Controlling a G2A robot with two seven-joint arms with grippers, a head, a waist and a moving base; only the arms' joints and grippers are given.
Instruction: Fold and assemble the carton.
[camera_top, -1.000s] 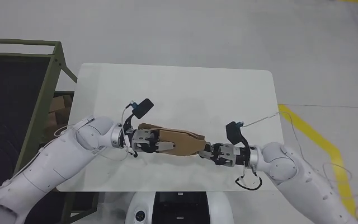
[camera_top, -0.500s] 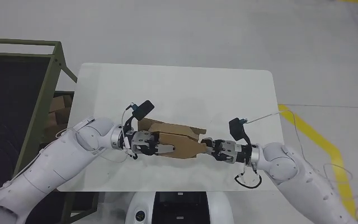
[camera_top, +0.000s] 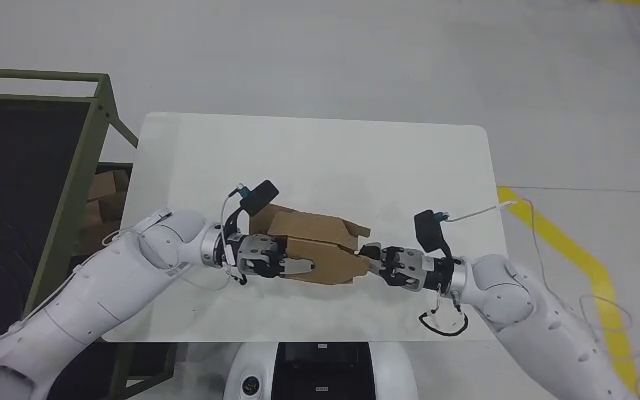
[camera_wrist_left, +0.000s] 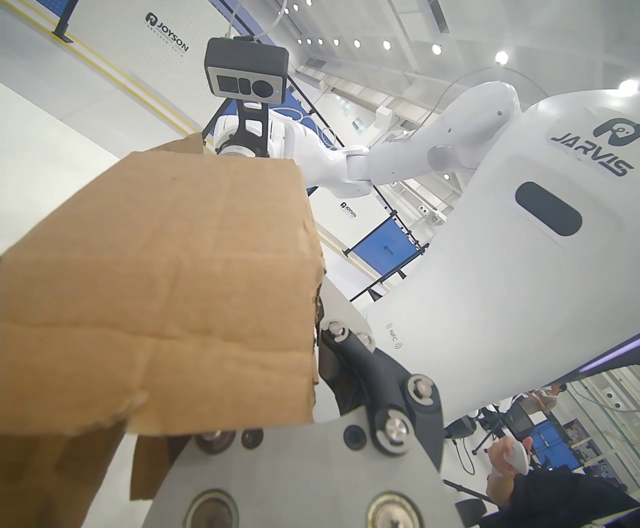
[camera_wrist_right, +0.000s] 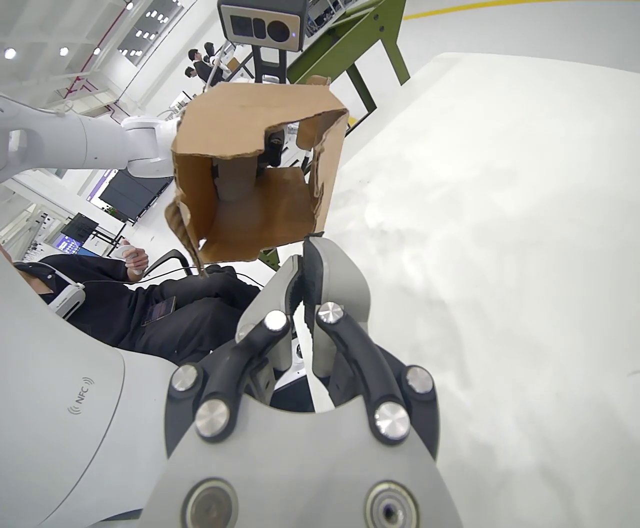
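A brown carton (camera_top: 315, 235) hangs above the white table (camera_top: 400, 160), stretched between my two grippers as an open-ended rectangular tube. My left gripper (camera_top: 288, 265) grips its left end, and one finger (camera_wrist_left: 372, 372) shows beside the cardboard wall (camera_wrist_left: 150, 300). My right gripper (camera_top: 370, 262) is shut on the carton's right end. In the right wrist view its pads (camera_wrist_right: 306, 250) pinch the lower corner of the carton (camera_wrist_right: 260, 120), whose hollow inside faces the camera with ragged flap edges.
A green metal frame (camera_top: 85, 150) stands off the table's left side, with cardboard pieces (camera_top: 105, 195) beneath it. A yellow floor line (camera_top: 560, 235) runs on the right. A black cable loop (camera_top: 445, 325) hangs under the right forearm.
The carton has gone from nearly flat to a raised, opened tube. The right gripper has shifted slightly up and away from the left one, and both kept their hold.
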